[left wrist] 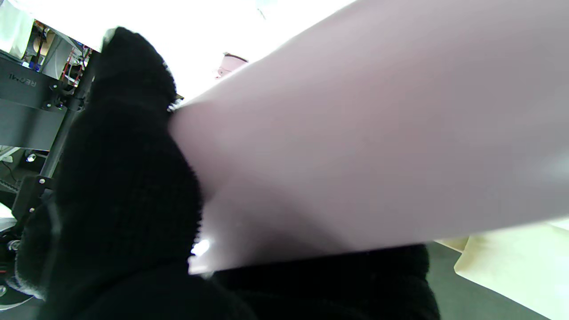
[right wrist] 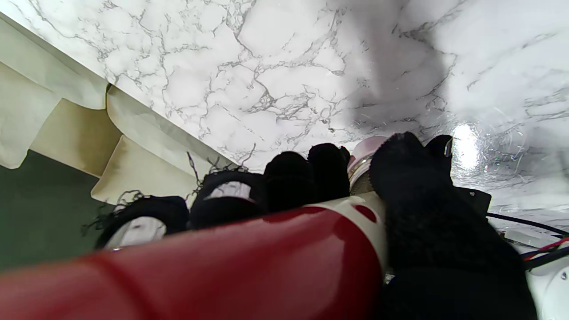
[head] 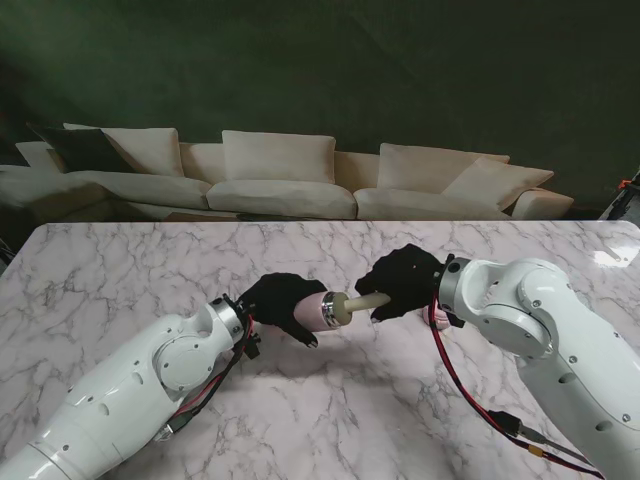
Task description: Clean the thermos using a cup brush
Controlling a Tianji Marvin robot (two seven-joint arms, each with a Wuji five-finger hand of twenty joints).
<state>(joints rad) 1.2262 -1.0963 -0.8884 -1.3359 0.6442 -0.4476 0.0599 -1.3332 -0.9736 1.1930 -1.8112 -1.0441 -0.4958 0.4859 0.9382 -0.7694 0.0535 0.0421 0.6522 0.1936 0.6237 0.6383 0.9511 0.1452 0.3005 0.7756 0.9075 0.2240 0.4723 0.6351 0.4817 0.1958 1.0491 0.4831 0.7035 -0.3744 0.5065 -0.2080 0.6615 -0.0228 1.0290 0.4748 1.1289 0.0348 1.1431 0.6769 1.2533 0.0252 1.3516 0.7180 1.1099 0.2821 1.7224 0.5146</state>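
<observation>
Two hands are both busy here, held up over the marble tabletop [head: 150,270] roughly in the middle of the stand's view. My left hand [head: 278,303], in a black knit glove, is wrapped around the pink thermos [head: 312,311], which is lying on its side in the air with the metal-ringed mouth pointing toward my right. My right hand [head: 402,281] is clenched around the cup brush [head: 361,301]; its pale head sits right at the thermos mouth, though from this angle I honestly can't tell if it's already partly inside or just touching the rim. The right wrist view shows the glossy red handle [right wrist: 231,262] running through the gloved fingers [right wrist: 289,178], with the thermos opening peeking out past them. The left wrist view is mostly a wall of smooth pink body [left wrist: 378,133] pressed against the glove. On handling, my guess is the thermos is rigid steel with a slick painted shell, not heavy when empty, so it could twist or slide in a fabric glove once the brush pushes in. Gripping around the mid-body like this seems right, with the fingers well back from the mouth. The brush handle looks hard and shiny too, so a firm full-fist hold near the head end should help keep it lined up with the opening.
</observation>
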